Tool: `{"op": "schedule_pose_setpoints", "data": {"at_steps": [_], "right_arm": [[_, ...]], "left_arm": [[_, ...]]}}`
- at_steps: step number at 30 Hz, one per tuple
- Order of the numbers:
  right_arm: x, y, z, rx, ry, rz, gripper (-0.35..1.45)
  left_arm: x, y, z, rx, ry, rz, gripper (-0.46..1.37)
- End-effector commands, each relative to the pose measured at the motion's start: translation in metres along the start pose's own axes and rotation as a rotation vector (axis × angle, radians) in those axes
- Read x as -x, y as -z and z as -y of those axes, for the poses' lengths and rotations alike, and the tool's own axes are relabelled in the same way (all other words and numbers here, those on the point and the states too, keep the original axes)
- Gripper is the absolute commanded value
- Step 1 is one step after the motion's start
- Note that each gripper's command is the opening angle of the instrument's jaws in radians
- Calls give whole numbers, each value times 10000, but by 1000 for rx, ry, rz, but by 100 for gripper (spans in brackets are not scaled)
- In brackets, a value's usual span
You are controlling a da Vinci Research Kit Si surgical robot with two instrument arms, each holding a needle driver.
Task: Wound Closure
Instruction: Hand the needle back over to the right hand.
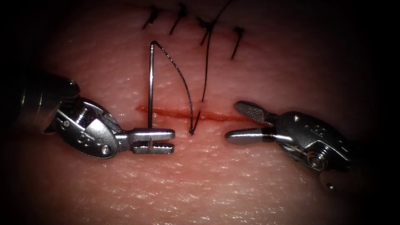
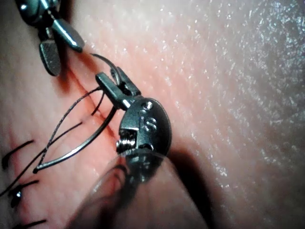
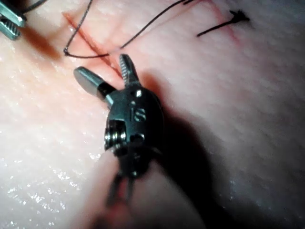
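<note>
the left gripper point(image 1: 153, 141) pinches the thin curved steel needle point(image 1: 150, 83) near its pointed end, clear of the pale pork tissue point(image 1: 208, 187), so a firm hold matters; the right gripper point(image 1: 239, 123) gapes empty beside the red cut point(image 1: 216, 116), dark thread point(image 1: 183, 81) and finished stitches point(image 1: 179, 16) nearby.

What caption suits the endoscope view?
Left claw grips the needle near its tip end above the tissue; right claw open, empty.
</note>
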Motion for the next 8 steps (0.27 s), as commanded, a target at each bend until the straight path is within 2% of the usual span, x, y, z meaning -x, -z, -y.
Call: {"op": "schedule_pose_setpoints", "data": {"at_steps": [1,8], "right_arm": [[0,1,0,-4,1,0,117],[-1,0,0,-3,6,0,117]], "left_arm": [[0,0,-2,10,5,-1,-35],[2,2,-5,10,11,-1,-35]]}}
